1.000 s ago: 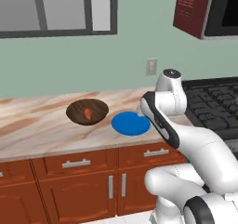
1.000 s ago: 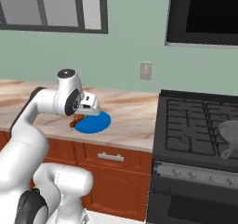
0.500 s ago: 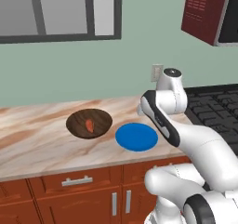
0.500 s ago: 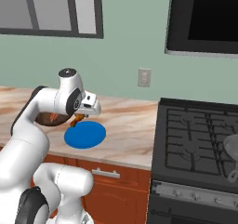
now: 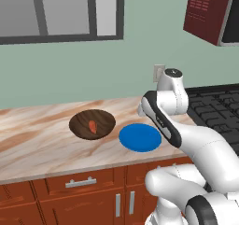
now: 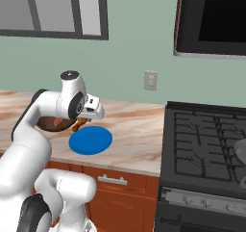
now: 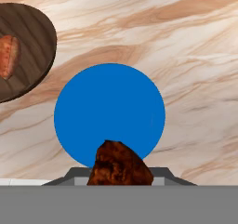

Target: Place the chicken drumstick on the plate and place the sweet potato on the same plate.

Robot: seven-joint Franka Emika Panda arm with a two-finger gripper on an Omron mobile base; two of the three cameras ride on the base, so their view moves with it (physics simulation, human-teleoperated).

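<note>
My gripper (image 7: 120,173) is shut on the chicken drumstick (image 7: 120,165), a dark orange-brown lump that hides the fingertips. It hangs above the near rim of the blue plate (image 7: 109,111), which lies bare on the marble counter. From the right base view the drumstick (image 6: 79,125) pokes out under the hand, just over the plate (image 6: 90,140). The sweet potato (image 5: 93,126) lies in the dark wooden dish (image 5: 77,126), to the left of the plate (image 5: 140,137). The hand view has the sweet potato (image 7: 8,56) at its upper left in the dish (image 7: 35,42).
A black stove (image 6: 206,144) stands right of the counter, with a wall outlet (image 6: 151,80) behind. A dark red cabinet (image 5: 207,14) and a window (image 5: 60,11) hang above. Drawers with metal handles (image 5: 80,182) run below the counter's front edge.
The whole picture has shifted, so the base has driven: counter, dish and plate now sit lower and closer in both base views. The arm's pose and its hold on the drumstick are unchanged.
</note>
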